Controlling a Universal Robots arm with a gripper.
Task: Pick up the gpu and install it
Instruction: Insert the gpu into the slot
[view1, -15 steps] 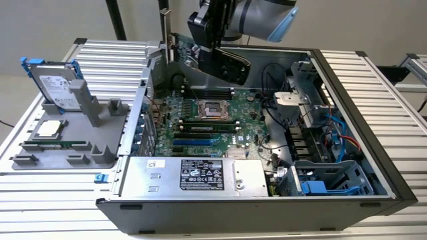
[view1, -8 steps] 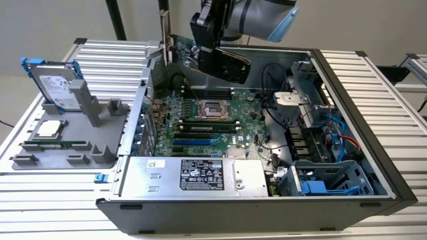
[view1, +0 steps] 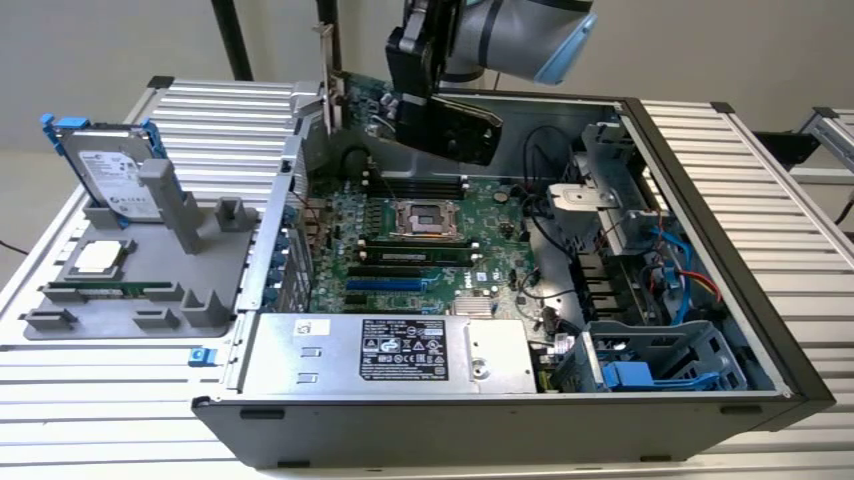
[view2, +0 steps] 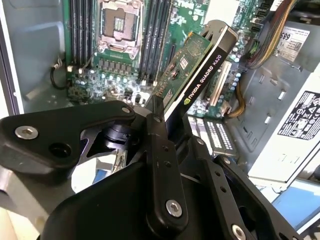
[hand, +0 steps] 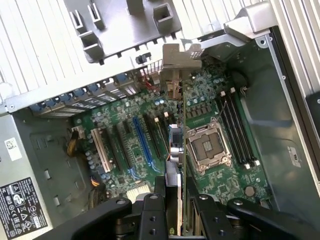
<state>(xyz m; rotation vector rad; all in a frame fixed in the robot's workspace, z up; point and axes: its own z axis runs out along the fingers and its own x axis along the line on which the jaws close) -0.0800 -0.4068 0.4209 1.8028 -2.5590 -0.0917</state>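
Nearest the exterior view's camera, the slatted metal table (view1: 107, 400) carries an open computer case (view1: 467, 435) lying on its side. Just inside the case's near wall sits the grey power supply (view1: 387, 350). Behind it, on the case's floor, lies the green motherboard (view1: 400, 255), with blue and black expansion slots (view1: 387, 284) toward the near wall and the open processor socket (view1: 430, 218) further in. Beside the case, on the exterior view's left, a grey fixture (view1: 160, 265) rests on the table and holds a hard drive (view1: 114, 170) upright in a blue frame.

Further back, above the far part of the case, the gripper (view1: 430, 105) hangs with the gpu (view1: 465, 128) in it. In the second wrist view the jaws are closed on the card's edge. The gpu (view2: 200, 70) juts out from them at a tilt, with green board on one face and black shroud on the other.

In the first wrist view the gpu (hand: 176, 145) is seen edge-on over the case's motherboard, between the expansion slots and the socket. Its silver bracket (hand: 172, 65) points toward the case wall nearest the fixture. The card is held in the air above the board and is not seated in any slot.
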